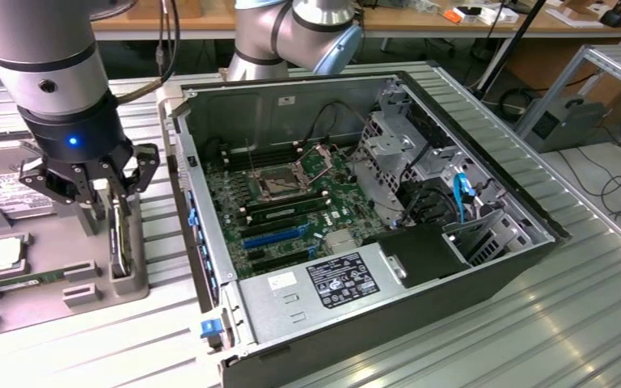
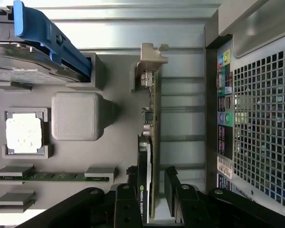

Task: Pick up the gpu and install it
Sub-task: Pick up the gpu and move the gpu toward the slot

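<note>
Black claw [image 1: 111, 198] [image 2: 151, 192] hangs released, its fingers [image 2: 171, 194] flanking the gpu [image 1: 123, 242] [image 2: 154, 118], a thin dark card with a tan edge and silver end bracket. It stands on edge in the grey tray [image 1: 30, 283] [image 2: 114, 142] beside the case [image 1: 397, 279] [image 2: 256, 118]. The wrist view reveals the card's green label. The exterior view shows the motherboard [image 1: 289, 202] inside the open case.

arm: my silver-grey tubular arm [image 1: 41, 56] upright, wrist pointing down | gripper: my black two-finger gripper [image 1: 103, 200] [image 2: 149, 204] jaws part open
</note>
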`<state>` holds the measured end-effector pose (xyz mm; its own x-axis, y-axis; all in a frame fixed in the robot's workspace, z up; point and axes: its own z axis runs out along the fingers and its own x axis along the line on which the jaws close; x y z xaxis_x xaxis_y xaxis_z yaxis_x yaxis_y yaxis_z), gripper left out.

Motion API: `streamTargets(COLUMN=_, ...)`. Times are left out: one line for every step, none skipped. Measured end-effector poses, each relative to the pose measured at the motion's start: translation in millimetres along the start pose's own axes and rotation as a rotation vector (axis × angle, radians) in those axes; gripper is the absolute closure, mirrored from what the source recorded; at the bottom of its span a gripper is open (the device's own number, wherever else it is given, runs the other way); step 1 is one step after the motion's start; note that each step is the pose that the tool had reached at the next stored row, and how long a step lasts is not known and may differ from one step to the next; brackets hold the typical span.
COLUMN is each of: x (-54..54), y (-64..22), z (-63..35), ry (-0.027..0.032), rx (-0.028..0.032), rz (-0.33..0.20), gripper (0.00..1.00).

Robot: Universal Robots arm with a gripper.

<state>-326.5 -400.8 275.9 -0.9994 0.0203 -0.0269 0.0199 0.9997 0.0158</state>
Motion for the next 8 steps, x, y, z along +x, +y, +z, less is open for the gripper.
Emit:
streamTargets(x=0.1, y=0.0, z=1.7, ry=0.0000, rx=0.0000, rz=0.000, gripper=0.64)
streamTargets(x=0.1, y=-0.1, z=3.2, ry=0.0000, rx=0.0000, rz=0.000, gripper=0.64)
streamTargets(x=0.1, y=-0.1, z=4.9, ry=0.0000, rx=0.0000, rz=0.000, gripper=0.64)
streamTargets(x=0.2, y=-0.1, z=6.4, ry=0.0000, rx=0.0000, rz=0.000, gripper=0.64)
streamTargets(x=0.2, y=-0.2, z=8.0, ry=0.0000, rx=0.0000, rz=-0.001, gripper=0.64)
streamTargets(x=0.3, y=-0.2, z=9.7, ry=0.0000, rx=-0.0001, rz=-0.001, gripper=0.64)
streamTargets(x=0.3, y=-0.3, z=11.4, ry=0.0000, rx=0.0000, rz=-0.001, gripper=0.64)
streamTargets(x=0.3, y=-0.3, z=12.5, ry=0.0000, rx=0.0000, rz=-0.001, gripper=0.64)
